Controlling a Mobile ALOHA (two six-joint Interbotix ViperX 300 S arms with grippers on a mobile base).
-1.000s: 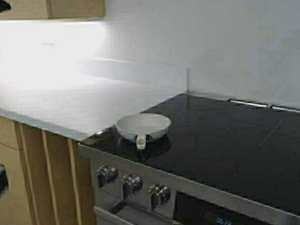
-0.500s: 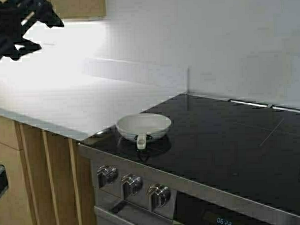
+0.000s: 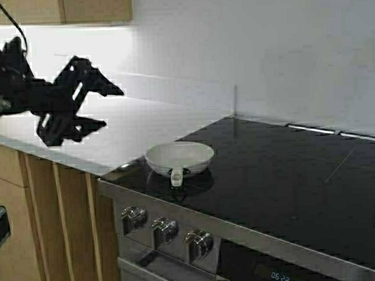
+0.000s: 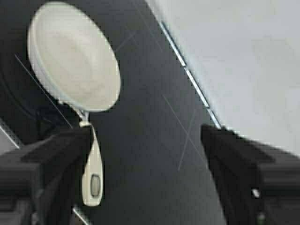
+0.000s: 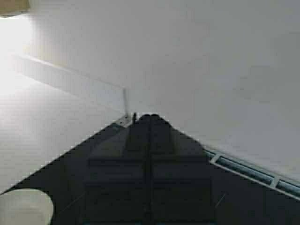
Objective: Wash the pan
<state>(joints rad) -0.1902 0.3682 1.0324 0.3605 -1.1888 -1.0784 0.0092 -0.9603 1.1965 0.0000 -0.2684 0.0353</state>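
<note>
The pan [image 3: 179,157], small, round and cream-white, sits on the front left corner of the black cooktop [image 3: 287,174], its short handle [image 3: 176,176] pointing toward the front edge. My left gripper [image 3: 109,108] hangs open above the white counter, left of the pan and apart from it. In the left wrist view the pan [image 4: 72,56] and its handle [image 4: 92,173] lie beyond the wide-apart fingers [image 4: 47,164], nothing between them. My right gripper [image 5: 150,118] is shut and empty over the cooktop, with the pan's rim [image 5: 26,206] off to one side.
A white countertop [image 3: 125,127] joins the cooktop on the left, with a white wall behind both. Three steel knobs [image 3: 165,229] line the stove front below the pan. Wooden cabinet fronts [image 3: 55,225] stand at the lower left.
My left arm has swung in from the upper left, down and right toward the pan, its gripper open. The pan has not moved.
</note>
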